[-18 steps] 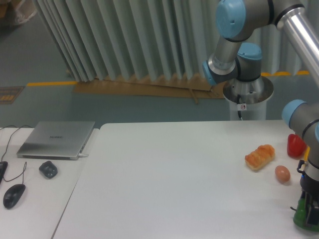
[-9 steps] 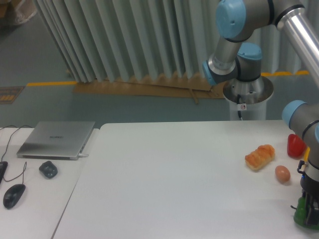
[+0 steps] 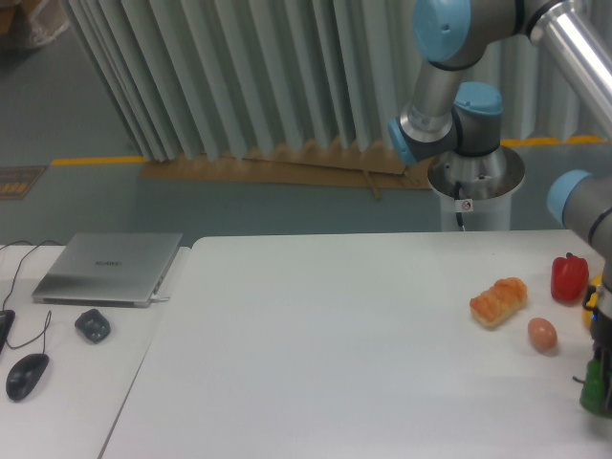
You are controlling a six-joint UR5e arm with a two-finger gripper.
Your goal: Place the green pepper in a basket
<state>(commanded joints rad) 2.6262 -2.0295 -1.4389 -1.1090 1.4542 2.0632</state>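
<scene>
The green pepper (image 3: pixel 591 384) shows only as a dark-green sliver at the right edge of the camera view, raised a little off the white table (image 3: pixel 335 363). My gripper (image 3: pixel 601 381) comes down over it from the wrist and is shut on it; the frame edge cuts off most of the fingers. No basket is in view.
A red pepper (image 3: pixel 568 277), a sliver of a yellow pepper (image 3: pixel 590 306), a bread roll (image 3: pixel 498 300) and a brown egg (image 3: pixel 542 333) lie just left of and behind the gripper. A laptop (image 3: pixel 108 268) and two mice (image 3: pixel 93 325) sit on the left desk.
The gripper has risen and shifted right with the green pepper, which has left the table surface. More of the red pepper now shows.
</scene>
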